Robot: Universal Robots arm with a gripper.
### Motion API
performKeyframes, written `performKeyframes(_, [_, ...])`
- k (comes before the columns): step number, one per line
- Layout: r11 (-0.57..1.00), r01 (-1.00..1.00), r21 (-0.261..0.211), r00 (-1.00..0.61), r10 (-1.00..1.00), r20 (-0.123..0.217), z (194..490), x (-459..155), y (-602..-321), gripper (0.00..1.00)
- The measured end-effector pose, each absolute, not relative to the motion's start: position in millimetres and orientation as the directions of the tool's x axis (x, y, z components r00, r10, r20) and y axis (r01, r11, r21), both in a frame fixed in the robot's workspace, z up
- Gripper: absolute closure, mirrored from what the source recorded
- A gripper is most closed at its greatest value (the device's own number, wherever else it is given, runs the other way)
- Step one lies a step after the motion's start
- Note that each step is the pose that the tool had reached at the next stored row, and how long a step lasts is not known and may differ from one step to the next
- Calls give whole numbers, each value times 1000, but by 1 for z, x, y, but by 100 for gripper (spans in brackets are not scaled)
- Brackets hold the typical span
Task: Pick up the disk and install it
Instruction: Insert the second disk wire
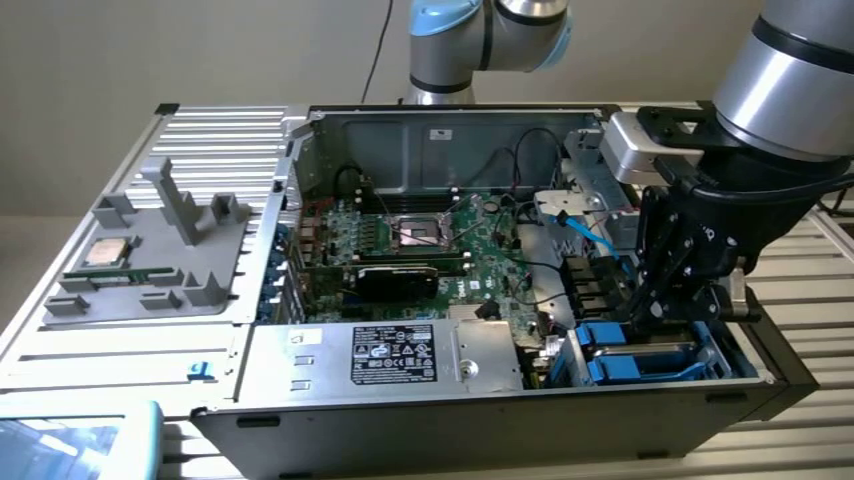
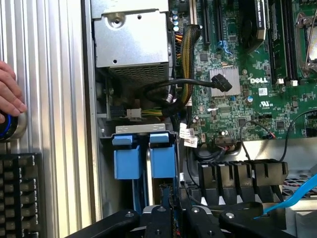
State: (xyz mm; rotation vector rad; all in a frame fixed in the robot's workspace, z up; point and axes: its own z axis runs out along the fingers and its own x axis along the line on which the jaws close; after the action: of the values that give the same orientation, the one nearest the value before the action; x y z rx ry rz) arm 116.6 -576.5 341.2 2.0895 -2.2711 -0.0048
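Fingers (image 1: 674,318) closed, low over blue drive carriers (image 1: 643,352) in case.

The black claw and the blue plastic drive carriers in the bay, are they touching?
Cannot tell. In the exterior view the claw reaches the blue carriers, but the fingertips are hidden, so neither contact nor a gap shows plainly.

I'm seeing a tight fit at the drive bay: blue plastic carrier tabs (image 2: 144,155) are sitting just beside the silver power-supply box (image 1: 387,357), black cables (image 2: 183,84) are crossing over, and a person's hand (image 2: 10,94) is resting on the ribbed table (image 2: 54,99).
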Motion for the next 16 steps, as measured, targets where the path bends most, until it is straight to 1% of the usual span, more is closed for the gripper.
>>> performKeyframes(16, [84,-996,35,-83,-996,30,338,116,-577,84])
